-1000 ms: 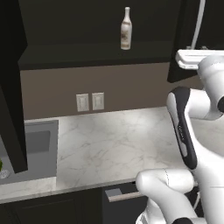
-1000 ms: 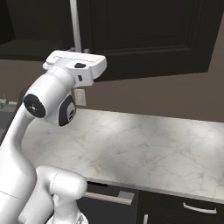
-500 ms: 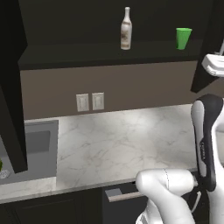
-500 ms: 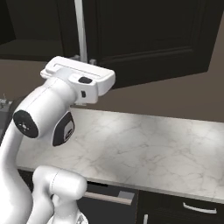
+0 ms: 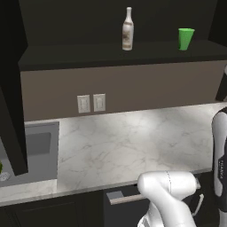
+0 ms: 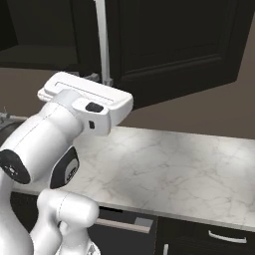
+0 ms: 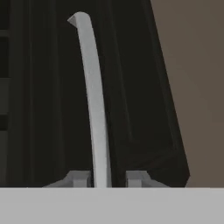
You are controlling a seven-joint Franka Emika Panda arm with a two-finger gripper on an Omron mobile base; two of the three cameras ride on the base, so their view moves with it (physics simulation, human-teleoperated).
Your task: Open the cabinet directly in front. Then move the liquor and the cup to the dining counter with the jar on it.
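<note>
The near-black cabinet (image 5: 111, 49) stands open. On its shelf are the pale liquor bottle (image 5: 127, 29) and, to its right, the green cup (image 5: 185, 38). The right door (image 6: 169, 45) is swung out towards me. My gripper (image 7: 103, 179) straddles the lower end of that door's silver bar handle (image 7: 94, 100). One fingertip (image 7: 78, 178) lies against the bar and the other stands slightly apart, so the jaws are narrow but open. In the right base view the hand (image 6: 84, 99) reaches up to the handle (image 6: 103, 40). The dining counter and the jar are out of view.
A marble worktop (image 5: 133, 146) runs below the cabinet, with a sink (image 5: 31, 150) at its left and wall outlets (image 5: 91, 103) behind it. The left door (image 5: 11, 88) hangs open at the far left. A drawer (image 6: 124, 225) below the worktop is shut.
The right door has swung further open, uncovering the green cup. My arm has moved right with the handle, and the fingers have drawn closer together around the bar.
</note>
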